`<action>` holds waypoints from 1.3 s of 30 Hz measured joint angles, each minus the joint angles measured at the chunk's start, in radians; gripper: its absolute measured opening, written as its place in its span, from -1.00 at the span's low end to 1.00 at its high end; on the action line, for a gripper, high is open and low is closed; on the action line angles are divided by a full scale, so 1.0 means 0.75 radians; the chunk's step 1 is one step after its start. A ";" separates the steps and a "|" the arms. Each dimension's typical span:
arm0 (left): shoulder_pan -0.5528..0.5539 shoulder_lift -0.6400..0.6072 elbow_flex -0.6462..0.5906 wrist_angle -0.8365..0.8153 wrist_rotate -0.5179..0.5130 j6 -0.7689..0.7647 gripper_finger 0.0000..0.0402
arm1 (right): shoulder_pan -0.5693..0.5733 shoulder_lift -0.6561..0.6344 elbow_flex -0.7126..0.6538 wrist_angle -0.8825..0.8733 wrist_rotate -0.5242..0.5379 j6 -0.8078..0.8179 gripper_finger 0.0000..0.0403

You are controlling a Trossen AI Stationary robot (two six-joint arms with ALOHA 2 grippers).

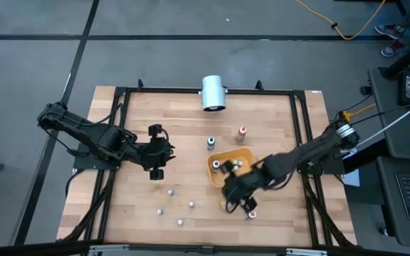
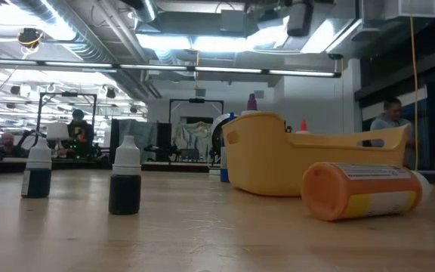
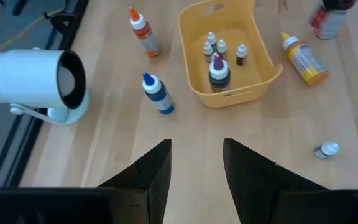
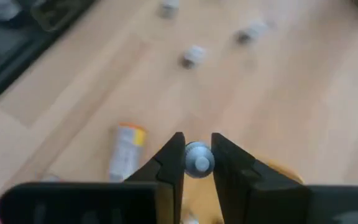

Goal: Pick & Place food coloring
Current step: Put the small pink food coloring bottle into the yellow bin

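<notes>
I read the right gripper [image 4: 197, 158] as clamped on one small food coloring bottle [image 4: 198, 157]; its pale cap shows pinched between the two fingers [image 4: 169, 163]. From above, that gripper [image 1: 235, 193] sits at the tray's [image 1: 223, 155] near edge, toward the table's front.

The left gripper [image 3: 196, 165] has its fingers parted with nothing between them. From above it [image 1: 156, 151] waits well to the left of the tray, above bare wood.

Inside the tray [image 3: 253, 46] I count several small bottles [image 3: 219, 48] standing together, one larger with a dark body and purple tip [image 3: 219, 74].

Outside the tray:
- a blue bottle [image 3: 158, 95] just beyond its far-left corner
- an orange-red bottle [image 3: 144, 32] further toward the table's back
- a yellow bottle [image 3: 303, 58] lying on its side close beside the tray, on the side toward the table's front
- a small bottle [image 3: 326, 150] standing apart from the tray, and others [image 1: 181, 207] scattered to its front left

A white cylinder [image 1: 213, 92] lies at the table's back edge, beyond the tray. In the level view, two dark bottles with pale caps [image 2: 125, 175] stand upright left of the tray [image 2: 278, 162].
</notes>
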 joint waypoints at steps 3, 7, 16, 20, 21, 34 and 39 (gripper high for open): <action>0.000 0.000 0.000 0.001 -0.035 0.008 -0.30 | -0.036 -0.095 0.000 -0.145 0.025 0.098 -0.67; 0.002 0.000 0.000 0.006 -0.059 0.008 -0.30 | -0.076 -0.182 -0.001 -0.332 0.027 0.182 -0.69; 0.003 0.000 0.000 0.038 -0.061 -0.036 -0.30 | -0.164 -0.322 -0.312 -0.269 0.019 0.120 -0.67; 0.003 0.000 0.000 0.080 -0.071 -0.029 -0.30 | -0.217 -0.368 -0.514 -0.135 -0.057 0.091 -0.68; 0.003 0.000 0.000 0.090 -0.080 -0.029 -0.30 | -0.231 -0.376 -0.554 -0.106 -0.076 0.091 -0.66; 0.013 0.000 0.000 0.155 -0.196 -0.079 -0.30 | -0.340 -0.382 -0.852 0.298 -0.293 0.020 -0.67; 0.038 0.000 0.000 0.155 -0.198 -0.095 -0.30 | -0.360 -0.382 -0.940 0.412 -0.312 0.017 -0.63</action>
